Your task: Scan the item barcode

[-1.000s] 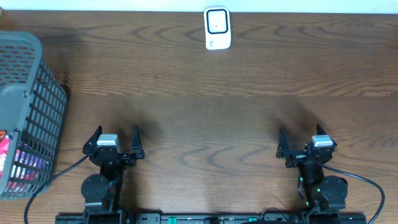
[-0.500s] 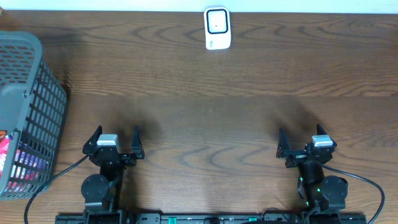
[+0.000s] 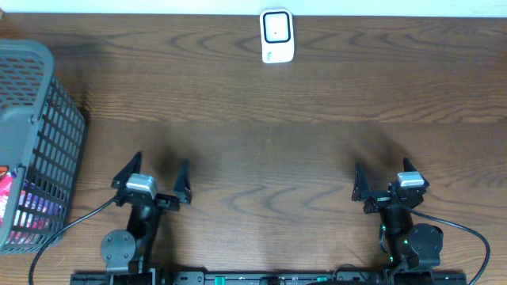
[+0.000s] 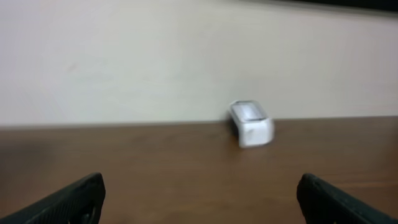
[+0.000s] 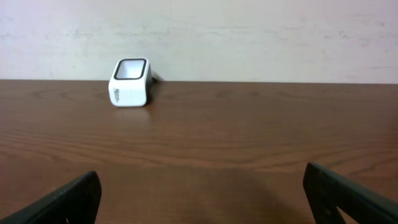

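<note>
The white barcode scanner (image 3: 277,36) stands at the far middle edge of the wooden table, and appears in the left wrist view (image 4: 251,123) and the right wrist view (image 5: 130,82). Colourful packaged items (image 3: 22,204) show through the mesh of the grey basket (image 3: 36,127) at the left. My left gripper (image 3: 161,163) hovers near the front left, open and holding nothing, angled slightly right. At the front right my right gripper (image 3: 382,169) is open too, with bare table between its fingers (image 5: 68,199). Both are far from the scanner.
The basket takes up the left edge of the table. A pale wall rises behind the table's far edge (image 5: 249,81). Cables loop outward from both grippers back to the front edge.
The left arm has lifted and shifted forward and a little right, with its view now blurred. The right arm has not moved.
</note>
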